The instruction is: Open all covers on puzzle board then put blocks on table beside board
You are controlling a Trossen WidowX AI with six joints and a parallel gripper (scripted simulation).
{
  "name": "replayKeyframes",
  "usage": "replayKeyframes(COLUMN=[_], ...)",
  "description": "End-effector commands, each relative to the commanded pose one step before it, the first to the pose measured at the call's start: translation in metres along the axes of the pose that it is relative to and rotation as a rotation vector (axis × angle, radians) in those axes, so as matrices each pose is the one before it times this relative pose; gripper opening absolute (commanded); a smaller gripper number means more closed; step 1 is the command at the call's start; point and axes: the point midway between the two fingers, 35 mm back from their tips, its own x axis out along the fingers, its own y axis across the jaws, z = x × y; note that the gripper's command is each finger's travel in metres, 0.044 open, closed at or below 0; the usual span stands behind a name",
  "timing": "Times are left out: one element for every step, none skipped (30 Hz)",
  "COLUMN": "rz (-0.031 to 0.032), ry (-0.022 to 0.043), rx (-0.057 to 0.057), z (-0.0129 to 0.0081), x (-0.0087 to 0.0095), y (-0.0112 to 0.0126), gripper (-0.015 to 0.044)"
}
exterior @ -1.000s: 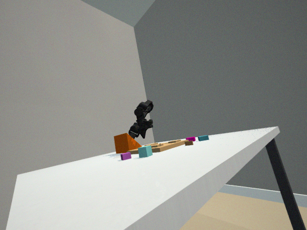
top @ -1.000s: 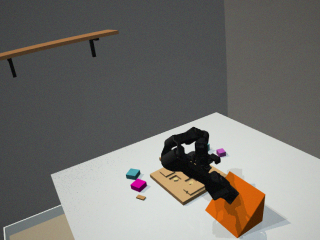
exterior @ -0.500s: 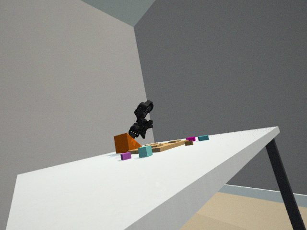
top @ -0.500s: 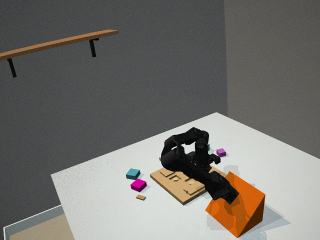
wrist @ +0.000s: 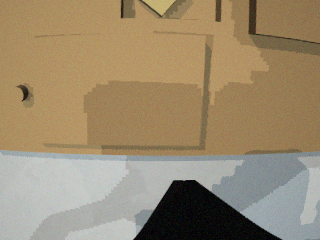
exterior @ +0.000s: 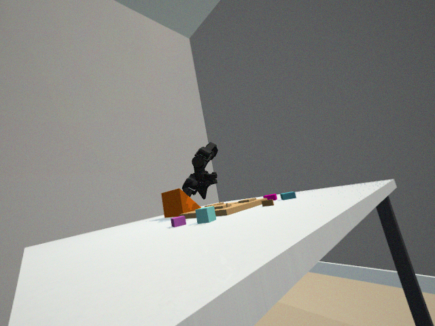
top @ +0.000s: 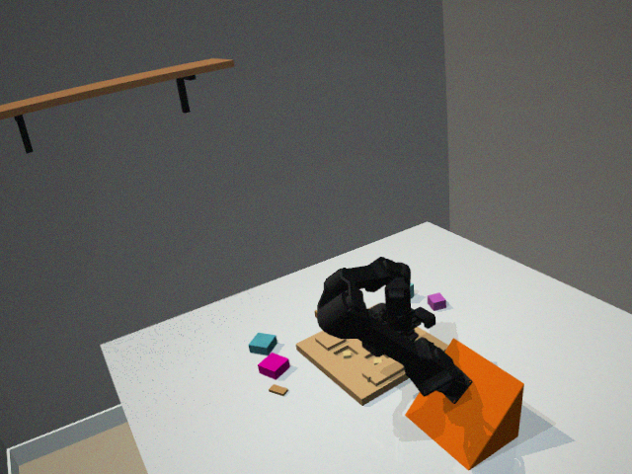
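Note:
The tan puzzle board (top: pixel 352 386) (exterior: pixel 242 207) (wrist: pixel 75 15) lies flat, partly hidden by the arm. Pale yellow squares (top: pixel 347 353) (wrist: pixel 161 6) show in uncovered wells; whether they are blocks is unclear. One flat cover (top: pixel 332 341) lies beside a well; another cover (wrist: pixel 145 115) with a dark crescent mark lies near the board's edge. A magenta block (top: pixel 274 365) (exterior: pixel 270 197) and teal block (top: pixel 263 343) (exterior: pixel 287 195) rest off one side, a purple block (top: pixel 436 300) (exterior: pixel 178 221) and teal cube (exterior: pixel 205 214) off another. My gripper (exterior: pixel 203 197) (wrist: pixel 183 190) is shut and empty, above the board's edge.
An orange wedge (top: pixel 459 408) (exterior: pixel 172 204) stands close beside the board, under part of the arm. A small tan piece (top: pixel 277 389) lies near the magenta block. A brown block (exterior: pixel 267 202) lies beside the board, almost hidden by the arm in the top view.

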Motion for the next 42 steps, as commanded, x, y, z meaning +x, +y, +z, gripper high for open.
replayKeyframes(rz=[0.007, -0.00005, -0.00004, -0.00003, -0.00002, -0.00001, 0.0, 0.00001, 0.00002, 0.00003, 0.00004, 0.00005, 0.00006, 0.00007, 0.00008, 0.00009, 0.0001, 0.00011, 0.00012, 0.00013, 0.00014, 0.00015, 0.00016, 0.00017, 0.00018, 0.00019, 0.0002, 0.00021, 0.00022, 0.00023, 0.00024, 0.00025, 0.00026, 0.00027, 0.00028, 0.00029, 0.0003, 0.00031, 0.00026, 0.00016, 0.00006, 0.0], ry=[0.00454, -0.00003, -0.00003, -0.00003, -0.00003, -0.00003, -0.00003, -0.00002, -0.00002, -0.00002, -0.00002, -0.00002, -0.00002, -0.00002, -0.00001, -0.00001, -0.00001, -0.00001, -0.00001, 0.0, 0.0, 0.0, 0.0, 0.0, 0.00001, 0.00001, 0.00001, 0.00001, 0.00002, 0.00002, 0.00002, 0.00003, 0.00003, 0.00003, 0.00004, 0.00004, 0.00004, 0.00004, 0.00004, 0.00002, -0.00001, 0.00001], rx=[0.0073, 0.0, 0.0, 0.0, 0.0, 0.0, 0.0, 0.0, 0.0, 0.0, 0.0, 0.0, 0.0, 0.0, 0.0, 0.0, 0.0, 0.0, 0.0, 0.0, 0.0, 0.0, 0.0, 0.0, 0.0, 0.0, 0.0, 0.0, 0.0, 0.0, -0.0001, -0.0001, -0.0001, -0.0001, -0.0001, -0.0001, -0.0001, -0.0001, -0.0001, 0.0, 0.0, 0.0], z=[-0.0014, 0.00002, 0.00002, 0.00001, 0.00001, 0.0, 0.0, -0.00001, -0.00001, -0.00002, -0.00002, -0.00003, -0.00003, -0.00004, -0.00004, -0.00005, -0.00005, -0.00006, -0.00006, -0.00007, -0.00007, -0.00008, -0.00008, -0.00009, -0.00009, -0.0001, -0.0001, -0.00011, -0.00011, -0.00012, -0.00012, -0.00013, -0.00013, -0.00014, -0.00014, -0.00015, -0.00015, -0.00016, -0.00013, -0.00008, -0.00003, 0.0], x=[0.00678, 0.00101, 0.00101, 0.00101, 0.00101, 0.00101, 0.00101, 0.00101, 0.001, 0.001, 0.001, 0.001, 0.001, 0.00099, 0.00099, 0.00099, 0.00099, 0.00099, 0.00098, 0.00098, 0.00098, 0.00098, 0.00098, 0.00097, 0.00097, 0.00097, 0.00097, 0.00096, 0.00096, 0.00096, 0.00096, 0.00096, 0.00095, 0.00095, 0.00095, 0.00095, 0.00095, 0.00094, 0.00075, 0.00045, 0.00015, 0.0], y=[0.00126, -0.00002, -0.00001, -0.00001, -0.00001, 0.0, 0.0, 0.00001, 0.00001, 0.00001, 0.00002, 0.00002, 0.00002, 0.00003, 0.00003, 0.00003, 0.00004, 0.00004, 0.00004, 0.00005, 0.00005, 0.00005, 0.00006, 0.00006, 0.00006, 0.00007, 0.00007, 0.00007, 0.00008, 0.00008, 0.00008, 0.00009, 0.00009, 0.00009, 0.00009, 0.0001, 0.0001, 0.0001, 0.00008, 0.00005, 0.00002, 0.0], gripper=[0.0, 0.0, 0.0, 0.0, 0.0, 0.0, 0.0, 0.0, 0.0, 0.0, 0.0, 0.0, 0.0, 0.0, 0.0, 0.0, 0.0, 0.0, 0.0, 0.0, 0.0, 0.0, 0.0, 0.0, 0.0, 0.0, 0.0, 0.0, 0.0, 0.0, 0.0, 0.0, 0.0, 0.0, 0.0, 0.0, 0.0, 0.0, 0.0, 0.0, 0.0, 0.0])
